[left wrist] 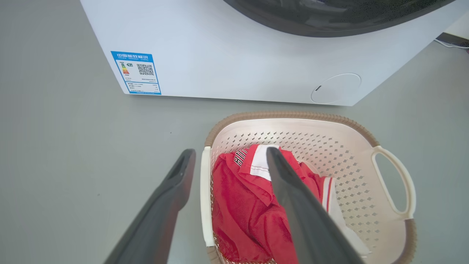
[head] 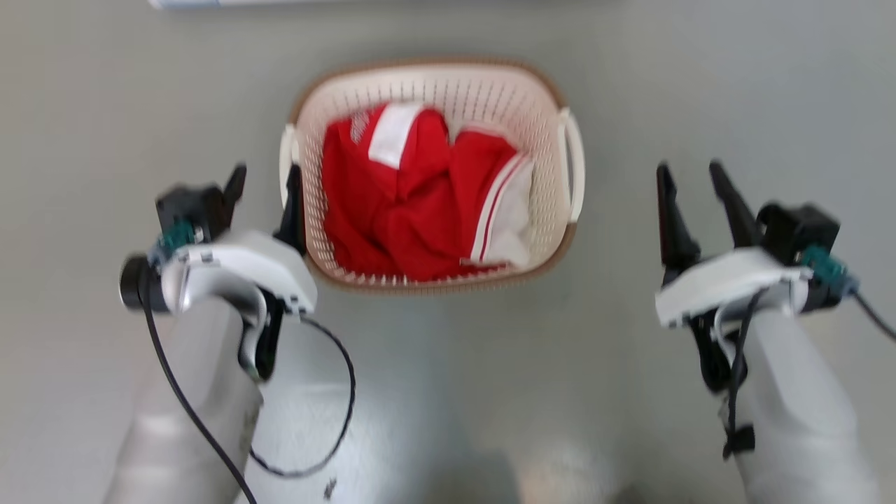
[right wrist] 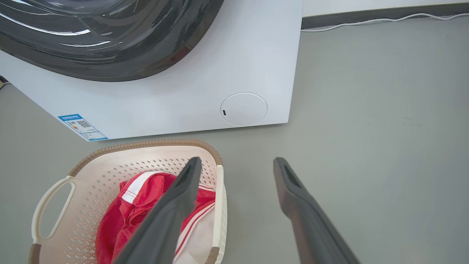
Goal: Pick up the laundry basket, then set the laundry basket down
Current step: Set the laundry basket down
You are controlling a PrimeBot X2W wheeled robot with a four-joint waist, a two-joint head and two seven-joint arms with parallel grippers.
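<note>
Since the laundry basket [head: 476, 91] sits on the floor [head: 105, 105] just before the washing machine [left wrist: 238, 55] holding only red clothes [head: 399, 203], I judge it light and stiff, best lifted by both loop handles [head: 575, 164], my left gripper [head: 267, 171] spread empty astride one, my right gripper [head: 689, 166] spread empty beside the other

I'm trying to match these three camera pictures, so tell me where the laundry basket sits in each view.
Head view: the laundry basket is at upper centre.
Left wrist view: the laundry basket is lower right of centre, in front of the washing machine.
Right wrist view: the laundry basket is in the lower left corner.
Shared landmark: the red garment lying inside it.
</note>
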